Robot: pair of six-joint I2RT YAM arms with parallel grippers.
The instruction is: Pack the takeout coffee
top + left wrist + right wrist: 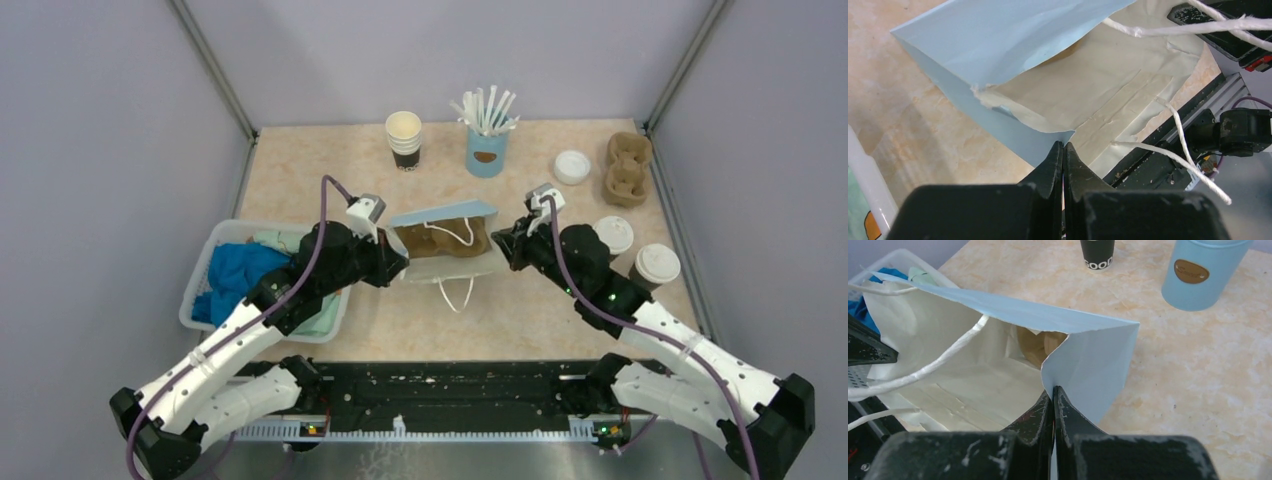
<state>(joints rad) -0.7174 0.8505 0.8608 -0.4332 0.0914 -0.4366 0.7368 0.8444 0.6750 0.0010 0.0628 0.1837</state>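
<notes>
Two takeout coffee cups with white lids stand at the right of the table, one [613,236] behind my right arm and the other [656,265] nearer the edge. A light blue paper bag [445,215] stands open mid-table, with a brown cardboard holder [440,241] inside it. My left gripper [398,266] is shut on the bag's left rim [1043,142]. On the opposite side my right gripper [503,243] pinches the right rim [1088,370]. The holder [1035,345] shows in the bag's mouth, and white string handles [1168,30] hang loose.
At the back stand stacked lidless cups [404,138] and a light blue cup of white sticks [487,140]. A loose white lid [572,166] and a cardboard cup holder [627,168] lie back right. A white bin [200,275] with blue cloth sits on the left.
</notes>
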